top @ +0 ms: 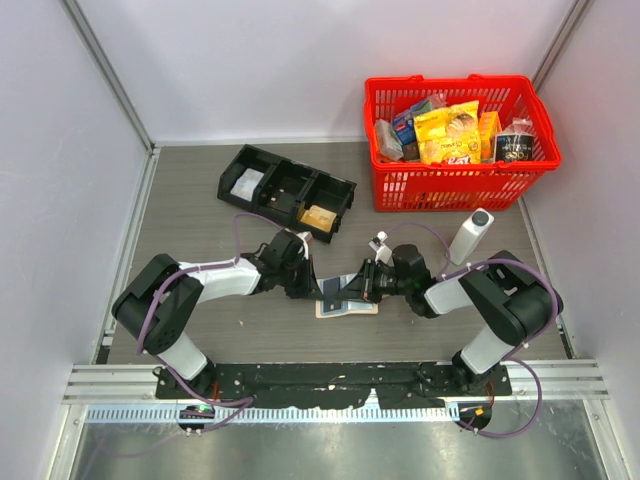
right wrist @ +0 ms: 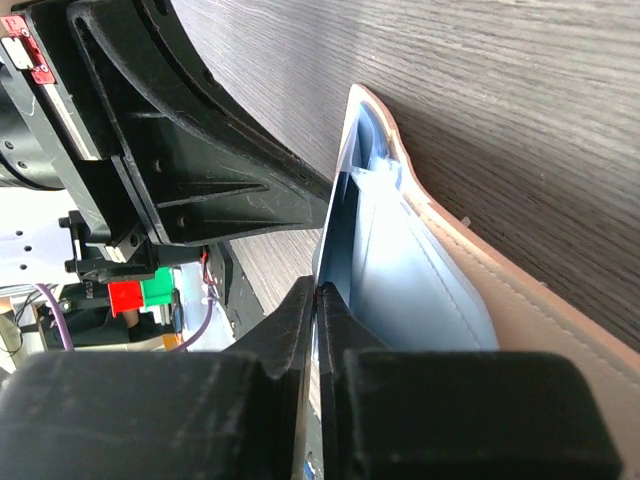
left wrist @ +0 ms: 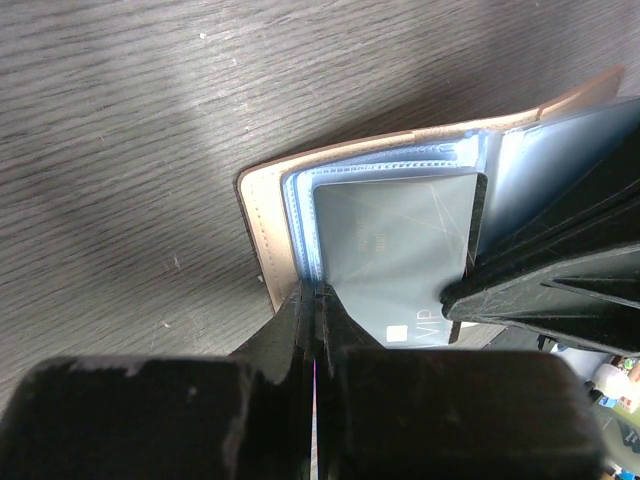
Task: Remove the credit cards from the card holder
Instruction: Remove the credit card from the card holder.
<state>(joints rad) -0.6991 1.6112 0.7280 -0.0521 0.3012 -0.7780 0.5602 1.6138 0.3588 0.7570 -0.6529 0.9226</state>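
At the near middle of the table (top: 200,225), between the two arms, lying open with tan cover down and pale blue inner leaves up: the card holder (top: 345,308). Pinched from the left by the left gripper (left wrist: 312,298), fingers (left wrist: 285,332) pressed together with no gap, clamped on the holder's left edge where the blue leaves stack. Gripped from the right by the right gripper (right wrist: 318,293), fingers (right wrist: 290,322) shut tight on one thin blue leaf, raised on edge above the tan cover. Tucked in a clear sleeve, seen from the left wrist: a grey credit card (left wrist: 400,245) marked VIP, partly covered by a black finger of the right gripper. Cannot tell about any other cards. Farther back, well apart from the holder: a black tray (top: 285,190), a red basket (top: 455,185) of packets, and near the basket an upright white bottle (top: 468,238)
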